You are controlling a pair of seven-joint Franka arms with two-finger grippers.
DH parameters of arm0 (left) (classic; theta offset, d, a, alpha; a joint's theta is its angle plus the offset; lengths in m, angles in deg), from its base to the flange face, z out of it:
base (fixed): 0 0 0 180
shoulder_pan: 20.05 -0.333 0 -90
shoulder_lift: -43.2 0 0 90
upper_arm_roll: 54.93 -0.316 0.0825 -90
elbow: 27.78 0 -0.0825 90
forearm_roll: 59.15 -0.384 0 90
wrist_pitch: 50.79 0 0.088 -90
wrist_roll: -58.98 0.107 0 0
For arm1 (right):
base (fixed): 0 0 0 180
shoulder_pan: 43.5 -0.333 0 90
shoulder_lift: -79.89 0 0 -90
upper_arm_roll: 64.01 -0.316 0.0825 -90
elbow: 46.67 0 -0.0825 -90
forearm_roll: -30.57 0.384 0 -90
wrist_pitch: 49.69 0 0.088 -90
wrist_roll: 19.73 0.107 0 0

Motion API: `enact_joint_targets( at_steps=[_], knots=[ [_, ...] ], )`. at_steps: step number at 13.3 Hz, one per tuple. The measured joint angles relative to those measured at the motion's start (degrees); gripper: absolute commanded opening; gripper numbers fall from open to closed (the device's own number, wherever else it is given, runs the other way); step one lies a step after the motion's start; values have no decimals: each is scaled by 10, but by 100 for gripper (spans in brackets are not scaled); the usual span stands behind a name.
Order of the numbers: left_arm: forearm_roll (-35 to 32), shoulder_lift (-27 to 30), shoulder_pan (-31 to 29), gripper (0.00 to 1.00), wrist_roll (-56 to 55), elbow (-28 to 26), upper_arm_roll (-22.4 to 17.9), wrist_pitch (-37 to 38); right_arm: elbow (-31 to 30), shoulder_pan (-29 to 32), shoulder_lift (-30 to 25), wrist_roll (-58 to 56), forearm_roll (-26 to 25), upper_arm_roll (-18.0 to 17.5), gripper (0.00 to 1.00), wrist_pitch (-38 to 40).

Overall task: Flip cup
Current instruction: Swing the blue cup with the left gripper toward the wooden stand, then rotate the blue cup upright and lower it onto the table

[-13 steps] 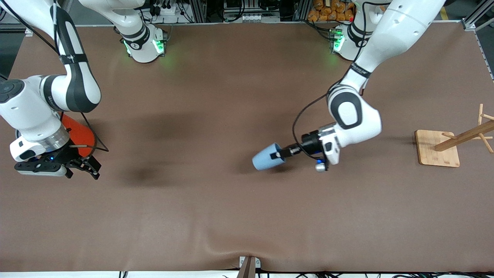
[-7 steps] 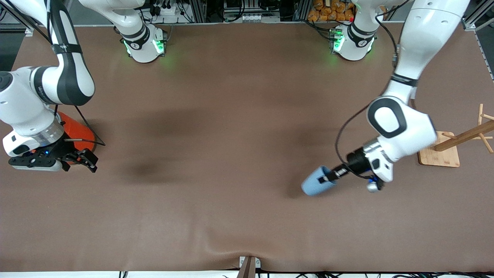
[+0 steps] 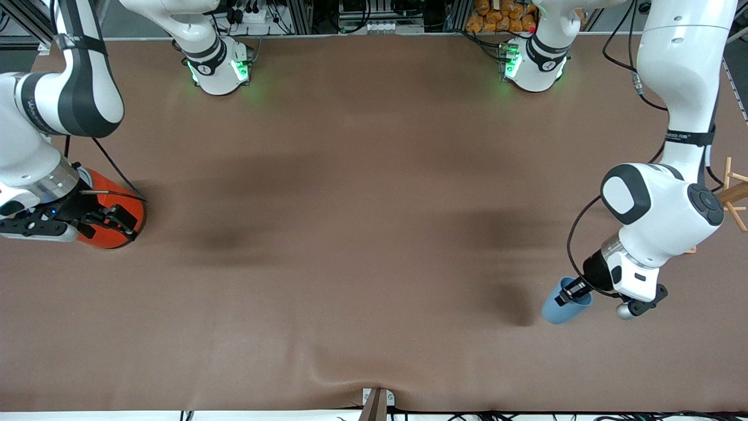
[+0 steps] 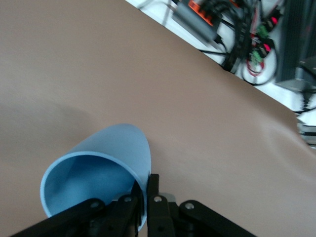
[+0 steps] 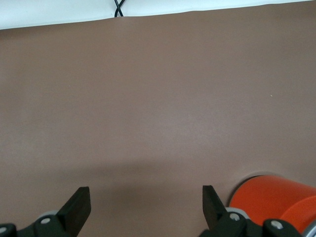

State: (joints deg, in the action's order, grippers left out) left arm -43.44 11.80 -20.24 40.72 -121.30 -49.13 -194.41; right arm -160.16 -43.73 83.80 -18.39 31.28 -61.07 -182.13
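**Cup held tilted over the left arm's end of the table**

You had the brown table [image 3: 350, 204] under both arms. Your right gripper [image 5: 143, 210] rose slowly, fingers spread wide, over the orange can [image 3: 111, 219]. Your left gripper [image 3: 570, 294] pinched the light-blue cup [image 3: 560, 307] by its rim, tilted, above the table.

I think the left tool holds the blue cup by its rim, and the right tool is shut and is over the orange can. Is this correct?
Not quite. The right tool is open, not shut; the right wrist view shows its fingers spread wide apart. The rest holds: the left tool grips the blue cup by its rim, and the right tool is over the orange can.
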Motion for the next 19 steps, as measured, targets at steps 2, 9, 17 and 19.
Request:
enact_joint_targets(
  at_steps=[2,9,17,19],
  knots=[
    [-32,-1,-5,0,0,9,-16,34,0,0,-8,0,0,0,100,15],
    [-118,-9,-99,0,97,0,-22,64,50,5,-29,0,0,0,100,140],
    [-120,-10,-88,0,95,6,-15,131,166,8,-31,16,0,-1,100,305],
    [-123,-5,-68,0,73,9,-14,178,184,8,-31,18,0,-1,100,334]
  ],
)
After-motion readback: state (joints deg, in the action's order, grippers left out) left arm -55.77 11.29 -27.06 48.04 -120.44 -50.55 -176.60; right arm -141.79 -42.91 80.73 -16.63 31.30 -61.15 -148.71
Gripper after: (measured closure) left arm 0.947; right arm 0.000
